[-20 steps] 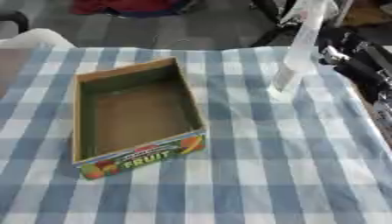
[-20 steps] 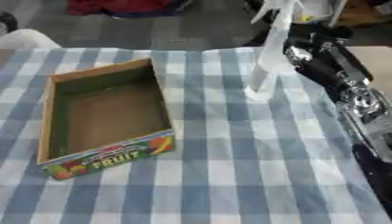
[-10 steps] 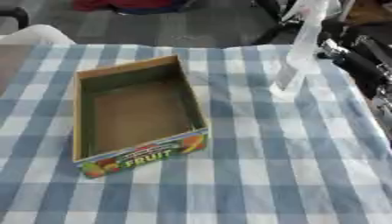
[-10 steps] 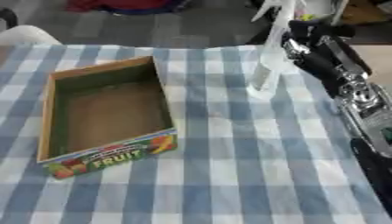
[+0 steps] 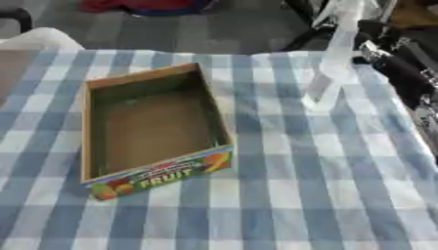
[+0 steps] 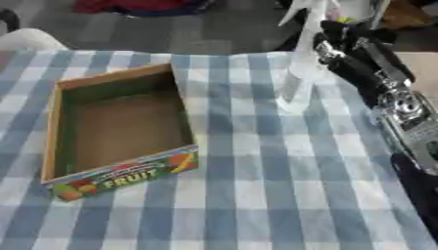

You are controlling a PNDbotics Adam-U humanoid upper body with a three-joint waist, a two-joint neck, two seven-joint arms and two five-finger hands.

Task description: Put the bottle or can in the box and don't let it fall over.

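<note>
Tipping is the worry: tall clear plastic bottle [image 6: 299, 63], upper right on checked surface [image 6: 256, 195], standing upright, right hand [image 6: 342, 36] beside it, grip can't be told; cardboard fruit box [image 6: 120, 132] well apart.

Right arm [image 6: 402, 112] entered from the right edge and extended toward the far right of the scene; black casing with silver joints was visible along it; right hand [image 6: 335, 36] sat at the arm's far end, finger position indiscernible; left hand did not appear.
</note>
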